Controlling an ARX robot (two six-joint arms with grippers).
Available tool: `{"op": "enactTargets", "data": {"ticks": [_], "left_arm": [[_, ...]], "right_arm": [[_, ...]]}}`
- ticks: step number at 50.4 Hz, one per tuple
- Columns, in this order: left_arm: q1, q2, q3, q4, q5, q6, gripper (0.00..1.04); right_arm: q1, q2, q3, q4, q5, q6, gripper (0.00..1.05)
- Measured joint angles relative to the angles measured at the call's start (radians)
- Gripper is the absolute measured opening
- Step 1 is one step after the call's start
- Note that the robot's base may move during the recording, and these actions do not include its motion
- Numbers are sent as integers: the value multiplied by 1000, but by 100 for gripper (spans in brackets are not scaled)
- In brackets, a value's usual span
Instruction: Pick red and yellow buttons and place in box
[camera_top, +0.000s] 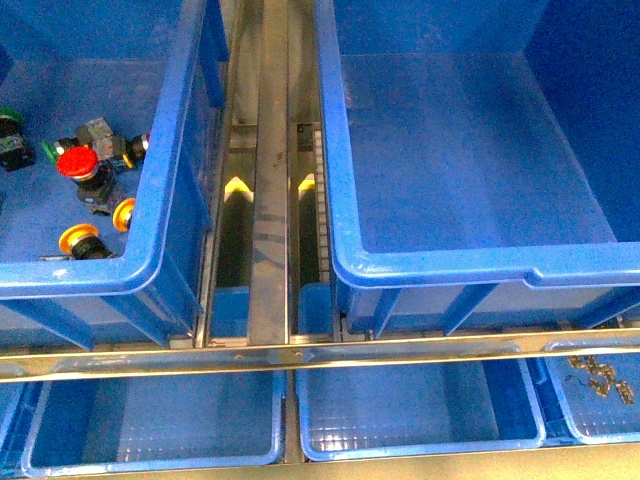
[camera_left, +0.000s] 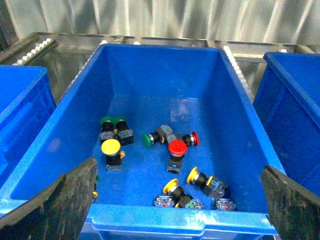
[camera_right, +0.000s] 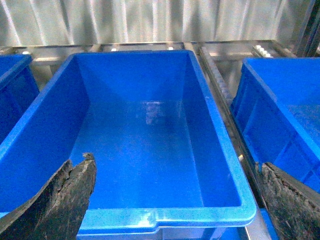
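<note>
Red and yellow buttons lie in the left blue crate (camera_top: 160, 200). In the front view I see a red cap (camera_top: 76, 162) and two yellow caps (camera_top: 77, 240) (camera_top: 124, 214). In the left wrist view a red button (camera_left: 177, 148) lies mid-floor, another red one (camera_left: 194, 138) beside it, a yellow one (camera_left: 110, 146) stands apart, and two yellow-orange ones (camera_left: 171, 186) (camera_left: 192, 175) lie by the near wall. My left gripper (camera_left: 180, 210) hangs open above that crate's near rim (camera_left: 150, 222). The box (camera_top: 450, 265) on the right is empty. My right gripper (camera_right: 175, 205) is open over its near rim (camera_right: 165, 216).
Green-capped switches (camera_left: 146, 140) (camera_left: 107, 121) and loose contact blocks (camera_left: 165, 201) lie among the buttons. A metal roller rail (camera_top: 270, 200) runs between the two crates. Shallow blue trays (camera_top: 150, 420) (camera_top: 420, 410) sit on the lower shelf, one holding small metal parts (camera_top: 600, 378).
</note>
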Motion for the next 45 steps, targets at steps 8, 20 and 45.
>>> {"op": "enactTargets", "data": {"ticks": [8,20,45], "left_arm": [[0,0,0,0,0,0,97],[0,0,0,0,0,0,97],[0,0,0,0,0,0,97]], "right_arm": [[0,0,0,0,0,0,99],[0,0,0,0,0,0,99],[0,0,0,0,0,0,99]]}}
